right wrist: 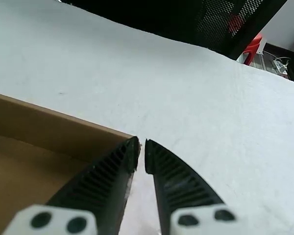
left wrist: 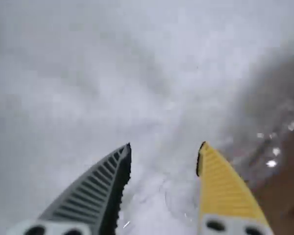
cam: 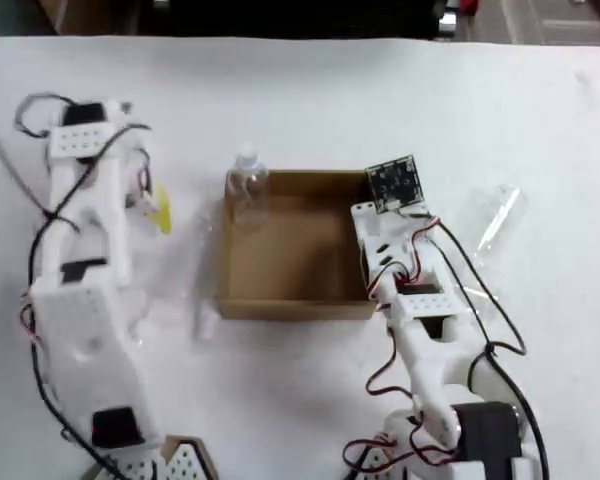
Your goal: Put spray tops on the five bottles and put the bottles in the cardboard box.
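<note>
A clear bottle (cam: 247, 190) with a white top stands upright at the far left corner of the cardboard box (cam: 290, 300). My left gripper (left wrist: 164, 147) is open over the white table to the left of the box, its yellow finger (cam: 160, 215) pointing down. Something clear and faint (left wrist: 174, 198) lies on the table between its fingers. My right gripper (right wrist: 142, 148) is shut on nothing, its tips at the box's far right corner (right wrist: 54, 129). The right arm (cam: 400, 260) lies along the box's right wall.
A clear plastic item (cam: 495, 215) lies on the table right of the box. Another faint clear shape (cam: 202, 315) lies by the box's left wall. The box's brown edge (left wrist: 284, 196) and clear glints (left wrist: 270, 161) sit beside the yellow finger.
</note>
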`<state>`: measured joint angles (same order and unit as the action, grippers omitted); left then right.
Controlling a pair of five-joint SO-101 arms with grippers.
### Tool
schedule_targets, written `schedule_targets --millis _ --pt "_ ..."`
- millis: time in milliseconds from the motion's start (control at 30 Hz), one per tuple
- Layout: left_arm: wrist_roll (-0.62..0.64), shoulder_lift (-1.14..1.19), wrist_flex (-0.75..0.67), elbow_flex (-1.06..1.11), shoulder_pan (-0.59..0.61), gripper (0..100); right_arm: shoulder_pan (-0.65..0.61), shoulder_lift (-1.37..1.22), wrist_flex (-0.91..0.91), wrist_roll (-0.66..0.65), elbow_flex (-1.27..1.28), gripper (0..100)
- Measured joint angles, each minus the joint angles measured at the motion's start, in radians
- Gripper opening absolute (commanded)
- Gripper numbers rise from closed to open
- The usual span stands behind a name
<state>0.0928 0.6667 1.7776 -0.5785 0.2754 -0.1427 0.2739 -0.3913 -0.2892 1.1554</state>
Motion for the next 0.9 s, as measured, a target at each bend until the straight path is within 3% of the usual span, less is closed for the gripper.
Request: schedule_targets --millis 167,333,467,533,600,733,900 --pt "-0.006 -0.262 -0.110 -0.028 -0.003 21 0.000 0.000 0.000 0.000 0.000 1.8" --pt "0.155 -0.275 -0.494 -0.063 0.020 21 -0.002 0.000 0.000 0.000 0.000 1.8" --pt "0.259 -0.114 -0.850 -0.063 0.057 21 0.002 0.000 0.000 0.000 0.000 1.8" --pt "0.267 -0.014 -0.957 -0.080 0.081 21 0.000 -0.014 0.000 0.000 0.000 1.8" --pt "0.269 0.083 -0.988 -0.135 0.104 19 -0.002 -0.043 0.000 0.000 -0.012 1.8" --pt "0.264 0.249 -1.000 -0.302 0.147 1 -0.002 -0.124 0.000 0.000 -0.081 1.6" --pt "0.195 0.460 -1.000 -0.528 0.147 7 0.000 -0.186 0.000 0.000 -0.127 1.6"
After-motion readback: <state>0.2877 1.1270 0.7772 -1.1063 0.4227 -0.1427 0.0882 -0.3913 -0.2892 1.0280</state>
